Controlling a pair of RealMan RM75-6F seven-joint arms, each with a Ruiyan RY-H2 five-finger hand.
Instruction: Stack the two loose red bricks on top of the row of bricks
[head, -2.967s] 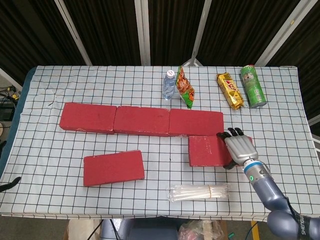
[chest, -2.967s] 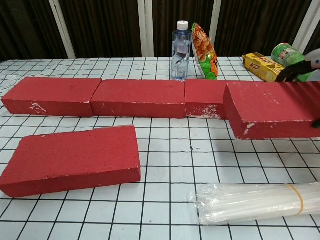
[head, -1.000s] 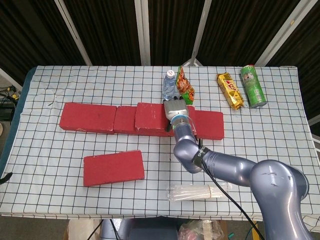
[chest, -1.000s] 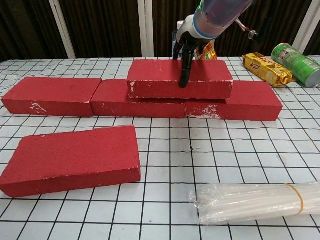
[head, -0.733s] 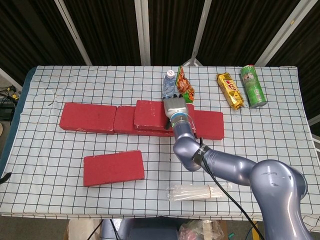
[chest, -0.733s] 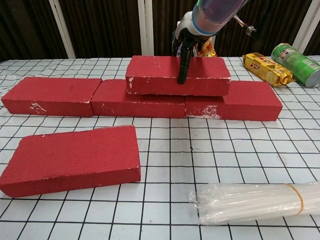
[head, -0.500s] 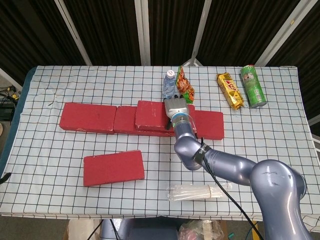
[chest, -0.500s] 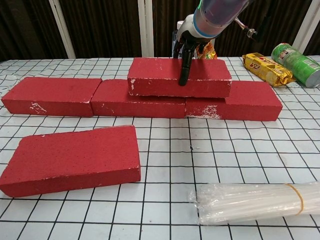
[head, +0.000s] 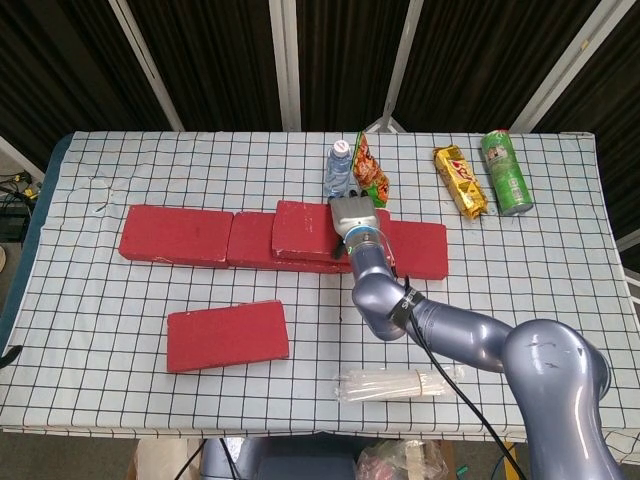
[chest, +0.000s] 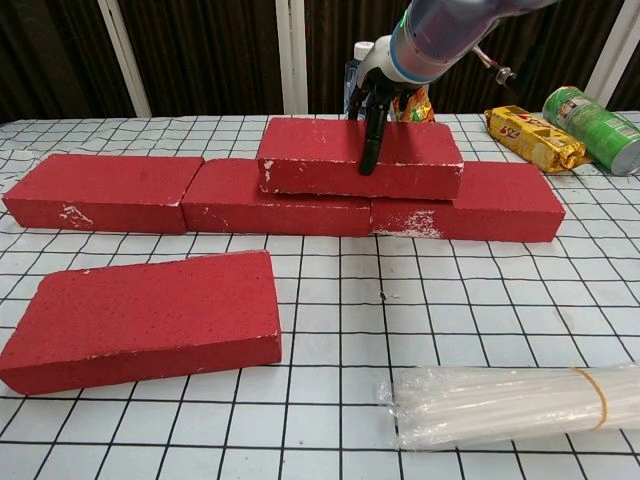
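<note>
On top of the row (chest: 120, 190), one brick (chest: 330, 155) lay over the seam between the middle and right bricks, so by my reckoning the task stood half done. The right hand (chest: 375, 95) gripped it, one finger (chest: 369, 140) down its near face and the rest behind. The other brick (chest: 140, 318) lay flat on the table (chest: 420, 330), well apart from the row. The left hand was out of sight but for a fingertip. The bottle (head: 339, 168) looked clear; its contents I could not tell.
</note>
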